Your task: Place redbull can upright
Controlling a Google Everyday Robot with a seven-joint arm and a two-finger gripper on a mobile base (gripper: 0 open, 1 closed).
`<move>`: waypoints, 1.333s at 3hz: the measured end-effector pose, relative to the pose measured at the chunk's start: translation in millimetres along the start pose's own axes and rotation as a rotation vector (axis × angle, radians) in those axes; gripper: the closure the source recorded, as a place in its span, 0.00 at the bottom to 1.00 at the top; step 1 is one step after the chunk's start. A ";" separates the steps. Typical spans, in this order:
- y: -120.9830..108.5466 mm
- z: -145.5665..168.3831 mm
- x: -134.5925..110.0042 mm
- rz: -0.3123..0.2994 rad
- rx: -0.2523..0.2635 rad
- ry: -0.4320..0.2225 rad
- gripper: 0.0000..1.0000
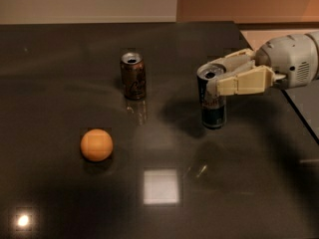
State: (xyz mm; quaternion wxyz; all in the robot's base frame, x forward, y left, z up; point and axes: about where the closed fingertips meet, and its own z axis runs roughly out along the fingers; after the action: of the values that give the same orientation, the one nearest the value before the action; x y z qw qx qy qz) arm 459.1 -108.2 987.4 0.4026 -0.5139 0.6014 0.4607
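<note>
The redbull can point(211, 103) is slim and tall with a silver top and blue patches. It is held nearly upright over the dark table point(239, 193), right of centre. My gripper point(219, 76) reaches in from the right and is shut on the can's upper part, one cream finger point(244, 81) in front of it and one behind. The can's base is at or just above the tabletop; I cannot tell whether it touches.
A shorter brown-gold can point(133, 75) stands upright at centre left, behind. An orange ball point(96, 145) lies front left. The table's right edge point(301, 116) runs close behind my arm. Bright light reflections show on the tabletop in front.
</note>
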 end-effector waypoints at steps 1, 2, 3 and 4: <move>10.4 4.9 2.9 0.016 -0.026 -0.080 1.00; 14.1 11.9 8.5 0.004 -0.043 -0.143 1.00; 11.5 20.8 14.9 -0.016 -0.063 -0.191 1.00; 7.2 27.8 23.3 -0.029 -0.081 -0.212 1.00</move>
State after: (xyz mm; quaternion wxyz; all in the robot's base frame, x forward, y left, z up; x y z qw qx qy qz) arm 448.9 -86.7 959.2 0.4496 -0.4867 0.5288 0.5305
